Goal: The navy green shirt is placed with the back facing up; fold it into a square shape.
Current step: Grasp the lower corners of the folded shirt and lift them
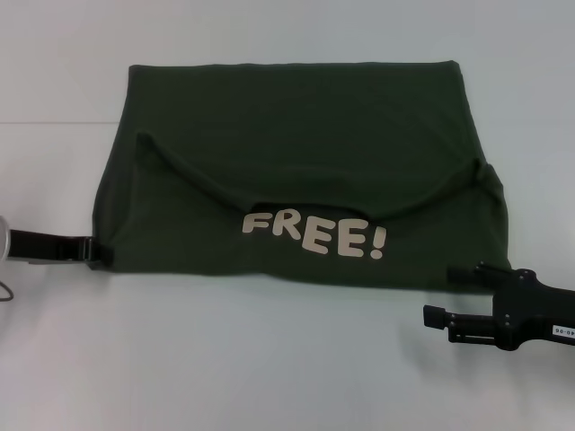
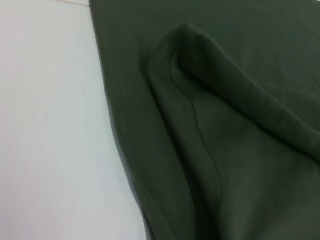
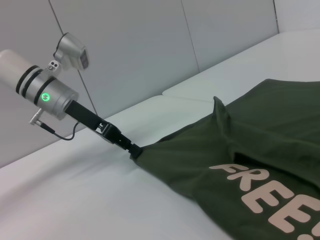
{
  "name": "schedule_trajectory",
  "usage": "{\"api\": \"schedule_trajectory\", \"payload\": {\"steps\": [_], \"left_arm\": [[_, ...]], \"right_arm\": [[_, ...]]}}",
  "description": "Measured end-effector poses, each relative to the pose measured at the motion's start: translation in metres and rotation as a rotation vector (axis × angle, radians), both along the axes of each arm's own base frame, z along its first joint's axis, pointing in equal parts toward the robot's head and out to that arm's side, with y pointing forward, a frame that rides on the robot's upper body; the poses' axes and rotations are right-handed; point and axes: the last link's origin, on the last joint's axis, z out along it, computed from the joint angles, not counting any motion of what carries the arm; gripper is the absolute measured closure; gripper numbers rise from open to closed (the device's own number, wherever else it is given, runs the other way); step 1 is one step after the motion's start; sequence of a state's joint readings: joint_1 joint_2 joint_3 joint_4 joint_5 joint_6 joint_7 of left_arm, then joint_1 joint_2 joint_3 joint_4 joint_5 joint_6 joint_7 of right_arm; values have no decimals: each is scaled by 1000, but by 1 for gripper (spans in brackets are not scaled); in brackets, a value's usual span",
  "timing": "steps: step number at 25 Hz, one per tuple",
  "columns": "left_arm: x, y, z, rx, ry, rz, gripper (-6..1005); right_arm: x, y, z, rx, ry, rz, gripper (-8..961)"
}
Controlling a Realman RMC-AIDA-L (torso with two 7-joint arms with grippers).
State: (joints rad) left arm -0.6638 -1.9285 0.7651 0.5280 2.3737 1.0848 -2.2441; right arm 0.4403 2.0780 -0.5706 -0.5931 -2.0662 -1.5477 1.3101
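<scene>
The navy green shirt (image 1: 296, 126) lies on the white table, its near part folded up over it, so the pale "FREE!" lettering (image 1: 314, 235) faces up near the front edge. My left gripper (image 1: 101, 250) is at the shirt's front left corner, shut on the cloth; the right wrist view shows it (image 3: 134, 148) pinching that corner. The left wrist view shows only folded shirt cloth (image 2: 240, 150) beside bare table. My right gripper (image 1: 438, 293) is open and empty just off the shirt's front right corner, holding nothing.
The white table (image 1: 269, 359) stretches in front of the shirt and on both sides. A seam in the tabletop (image 1: 54, 123) runs behind the shirt's left side. A grey wall (image 3: 150, 45) stands beyond the table.
</scene>
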Motion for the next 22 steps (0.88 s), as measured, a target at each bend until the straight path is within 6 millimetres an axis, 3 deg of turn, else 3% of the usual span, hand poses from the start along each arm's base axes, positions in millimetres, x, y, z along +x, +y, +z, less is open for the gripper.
{"api": "schedule_trajectory", "payload": {"steps": [11, 16, 22], "left_arm": [[-8, -20, 12, -37, -70, 51, 1000], [-13, -29, 19, -40, -92, 69, 1000], [-16, -35, 24, -40, -96, 72, 1000]], "right_arm": [[2, 2, 12, -28, 23, -58, 6], [1, 10, 34, -55, 28, -168, 7], [-1, 30, 72, -111, 7, -421, 6]]}}
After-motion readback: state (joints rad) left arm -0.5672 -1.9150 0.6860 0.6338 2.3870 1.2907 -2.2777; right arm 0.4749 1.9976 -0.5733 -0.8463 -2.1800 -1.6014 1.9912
